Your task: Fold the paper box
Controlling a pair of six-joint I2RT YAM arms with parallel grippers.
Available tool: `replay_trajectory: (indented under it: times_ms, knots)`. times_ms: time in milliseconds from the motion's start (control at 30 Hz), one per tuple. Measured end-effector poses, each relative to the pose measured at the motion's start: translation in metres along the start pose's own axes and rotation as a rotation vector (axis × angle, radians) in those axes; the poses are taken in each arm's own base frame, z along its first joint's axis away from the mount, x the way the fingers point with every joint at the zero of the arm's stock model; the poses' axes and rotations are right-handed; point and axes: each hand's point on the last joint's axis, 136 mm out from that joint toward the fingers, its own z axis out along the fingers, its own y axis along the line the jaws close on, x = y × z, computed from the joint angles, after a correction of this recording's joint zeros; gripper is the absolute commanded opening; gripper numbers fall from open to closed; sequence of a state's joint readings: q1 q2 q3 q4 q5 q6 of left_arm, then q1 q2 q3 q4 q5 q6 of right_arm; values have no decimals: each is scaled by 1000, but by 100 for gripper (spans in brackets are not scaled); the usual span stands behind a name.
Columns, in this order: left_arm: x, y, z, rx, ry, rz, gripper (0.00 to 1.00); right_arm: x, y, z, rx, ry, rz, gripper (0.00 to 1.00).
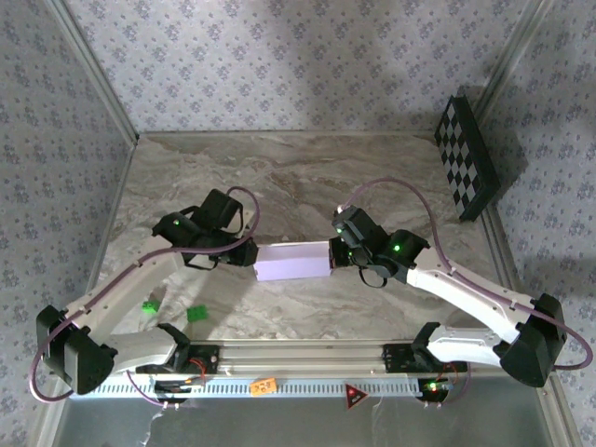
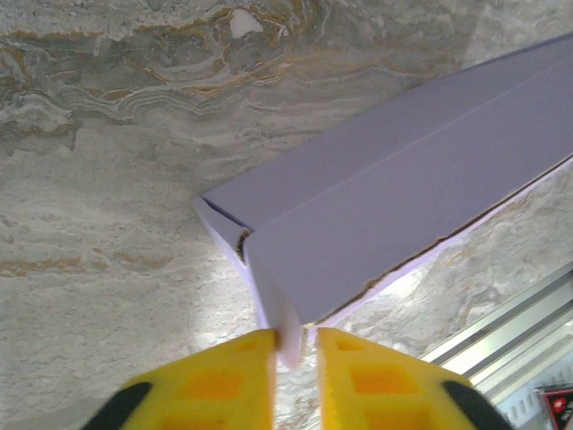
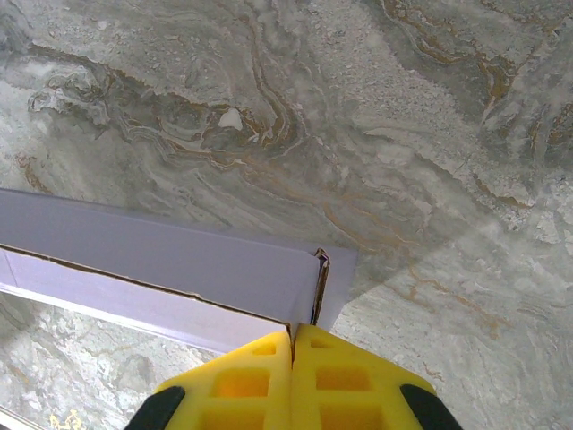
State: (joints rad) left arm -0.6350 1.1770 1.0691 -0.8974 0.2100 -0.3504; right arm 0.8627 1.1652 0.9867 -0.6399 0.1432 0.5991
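The paper box [image 1: 293, 262] is a shallow lavender rectangle held up above the marble table between my two grippers. My left gripper [image 1: 250, 253] is at its left end. In the left wrist view the yellow fingers [image 2: 224, 376] stand narrowly apart around the box's [image 2: 403, 206] end wall, which touches the left finger; this gripper [image 2: 295, 339] is part open. My right gripper [image 1: 337, 253] is at the box's right end. In the right wrist view that gripper [image 3: 293, 333] is pressed shut on the thin edge of the box's [image 3: 179, 255] end wall beside the folded corner.
A black-and-white checkerboard panel [image 1: 466, 158] leans at the back right wall. Two small green pieces [image 1: 149, 306] [image 1: 196, 314] lie near the left arm. An aluminium rail [image 1: 298, 358] runs along the near edge. Papered walls close in the table on three sides.
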Motion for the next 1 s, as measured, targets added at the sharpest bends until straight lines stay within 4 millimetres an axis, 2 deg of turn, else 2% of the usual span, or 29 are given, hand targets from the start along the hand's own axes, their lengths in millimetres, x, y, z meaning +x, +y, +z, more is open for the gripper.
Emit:
replay_trajectory:
  times_ms: [200,500,633,767,800,1000]
  knots:
    - [-2,-4,-2,19,-4,-17,24,0,0,0,1,1,0,4]
    - [-4,-7,0,42,1,-47,17,0,-4,0,25,13,-1,4]
    - [-5,-8,2,44,2,-55,16,0,-6,1,34,12,0,3]
    - [-7,-10,1,56,-5,-63,28,0,-6,0,37,14,0,3]
    - [-8,-10,1,60,-7,-68,28,0,-6,0,37,16,0,3]
    - [-9,-11,1,65,-10,-85,17,-2,-8,2,48,22,5,3]
